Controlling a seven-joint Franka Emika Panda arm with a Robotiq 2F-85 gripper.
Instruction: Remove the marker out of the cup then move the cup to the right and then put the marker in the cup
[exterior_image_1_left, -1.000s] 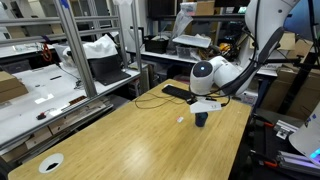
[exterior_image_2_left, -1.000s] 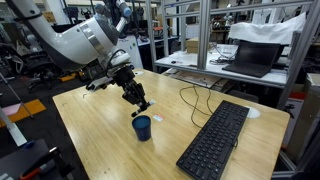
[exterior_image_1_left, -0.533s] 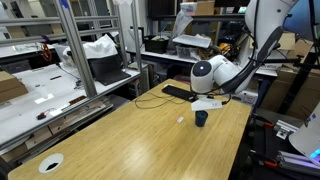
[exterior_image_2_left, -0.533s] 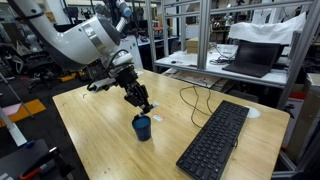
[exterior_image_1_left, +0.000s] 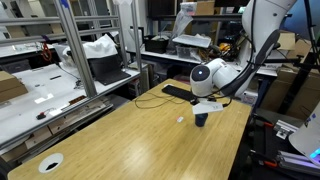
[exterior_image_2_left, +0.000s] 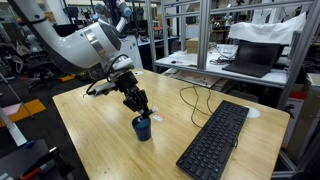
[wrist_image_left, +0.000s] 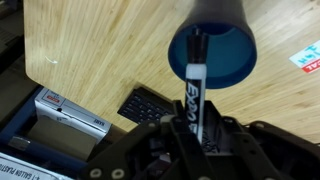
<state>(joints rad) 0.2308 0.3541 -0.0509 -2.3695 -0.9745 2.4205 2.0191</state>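
Note:
The small dark navy cup (exterior_image_2_left: 142, 128) stands on the wooden table (exterior_image_2_left: 100, 140), left of the black keyboard (exterior_image_2_left: 214, 140); it also shows in an exterior view (exterior_image_1_left: 201, 119) and from above in the wrist view (wrist_image_left: 213, 48). My gripper (exterior_image_2_left: 143, 106) is directly above the cup and opening around the marker (wrist_image_left: 194, 92). The marker is a white stick with black lettering. Its dark far tip reaches into the cup's mouth. In both exterior views the gripper hides most of the marker.
A black cable (exterior_image_2_left: 188, 98) runs across the table behind the cup. A flat white disc (exterior_image_1_left: 50, 163) lies at the table's near corner. A small white scrap (exterior_image_1_left: 181, 119) lies beside the cup. Shelving and a laptop stand beyond the table edges.
My gripper has lowered a little toward the cup with the marker in it. The cup has not moved.

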